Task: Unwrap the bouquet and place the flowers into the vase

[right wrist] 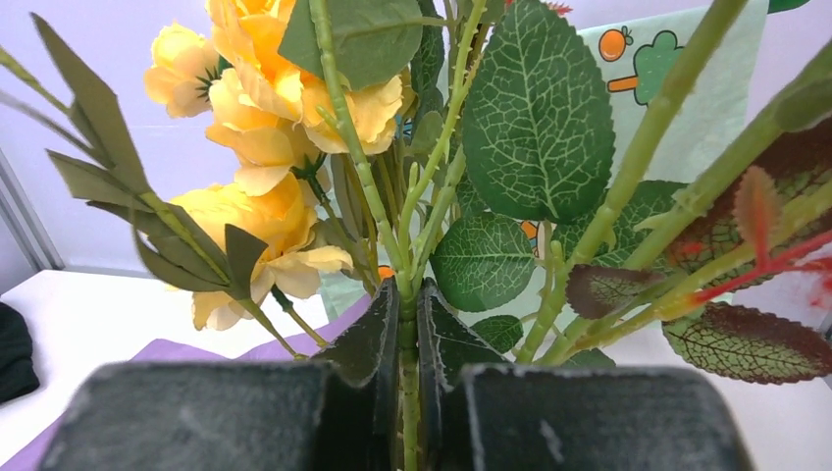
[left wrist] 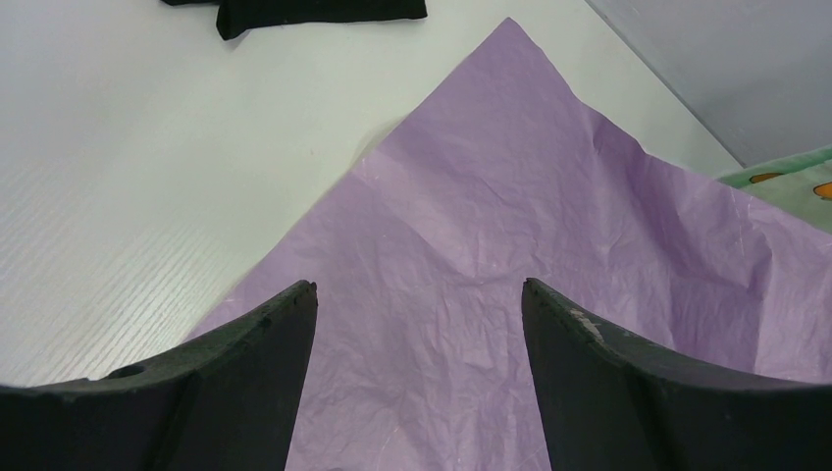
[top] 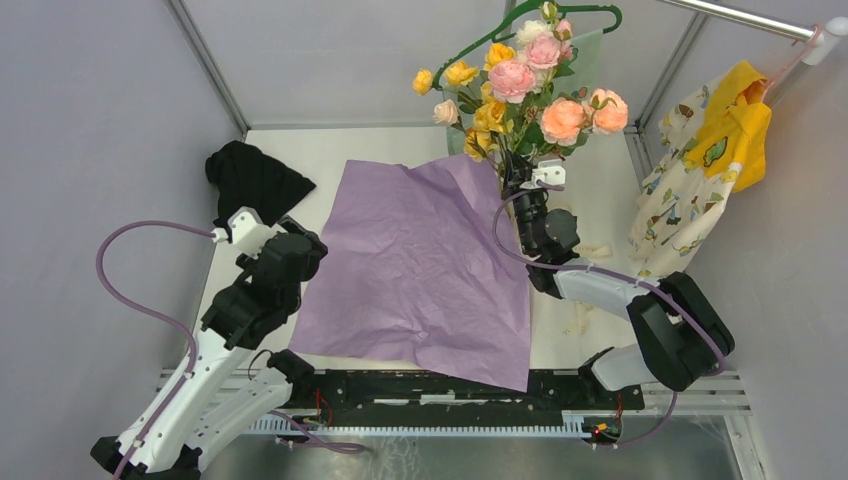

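The flowers, a bunch of pink, yellow, peach and cream roses with green leaves, stand upright at the far side of the table, just past the far right corner of the wrapping paper. The right gripper grasps them low down. In the right wrist view its two black fingers are clenched on a single thin green stem, with yellow blooms and veined leaves fanning out above. Whether the stem ends touch the table cannot be told from above.

The purple paper lies unfolded and crinkled, nearly flat across the middle of the table. The left gripper hangs over the paper's left edge with its fingers spread wide and nothing between them; the left wrist view shows one corner of the sheet pointing away over the white table.

A black cloth sits at the far left corner, apart from the paper. Behind the flowers hangs a green hanger. To the right, a printed child's garment and a yellow one hang from a rail.
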You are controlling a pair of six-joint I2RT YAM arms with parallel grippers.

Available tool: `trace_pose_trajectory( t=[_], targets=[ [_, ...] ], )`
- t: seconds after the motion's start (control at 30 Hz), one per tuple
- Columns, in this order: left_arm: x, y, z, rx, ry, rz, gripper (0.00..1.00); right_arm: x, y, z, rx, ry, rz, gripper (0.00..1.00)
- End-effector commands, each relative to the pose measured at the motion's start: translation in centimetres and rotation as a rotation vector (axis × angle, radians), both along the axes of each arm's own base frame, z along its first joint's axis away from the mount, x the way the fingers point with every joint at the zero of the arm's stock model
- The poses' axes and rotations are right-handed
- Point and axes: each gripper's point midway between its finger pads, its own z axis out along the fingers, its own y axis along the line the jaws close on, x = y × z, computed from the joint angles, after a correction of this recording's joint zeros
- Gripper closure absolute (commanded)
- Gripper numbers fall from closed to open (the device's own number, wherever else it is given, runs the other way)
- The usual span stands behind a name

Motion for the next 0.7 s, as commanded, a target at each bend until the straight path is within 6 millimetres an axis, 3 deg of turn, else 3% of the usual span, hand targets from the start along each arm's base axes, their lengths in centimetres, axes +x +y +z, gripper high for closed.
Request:
trace_pose_trajectory(
  t=[0.0,0.1,0.3,0.53,0.57,0.67],
  targets=[
    [0.5,-0.2,0.6,0.001,-0.029,-0.008,0.18,-0.8,0.4,-0.3,0.018,0.014,0.045,0.88],
    [0.5,-0.3,0.6,-0.001,-0.029,-0.011,0.18,-1.2,0.8,-0.4,0.015,0.015,0.074,0.79],
    [0.4,-0.2,0.6,-0.004,-0.030,-0.010,0.18,-1.7,1.3,0.0,0.008,0.012,0.119,0.49],
    [0.3,-0.2,0.5,-0.008,-0.032,-0.010,0.18,-2.4,1.6,1.4,0.011,-0.008,0.153,0.38],
    [0.3,-0.2,0.4,-0.008,-0.031,-0.011,0.18,-2.5,1.7,1.7,0.010,-0.011,0.158,0.33],
    [0.3,-0.2,0.4,-0.007,-0.030,-0.012,0.18,-2.9,1.7,2.2,0.032,-0.015,0.179,0.31]
  ],
)
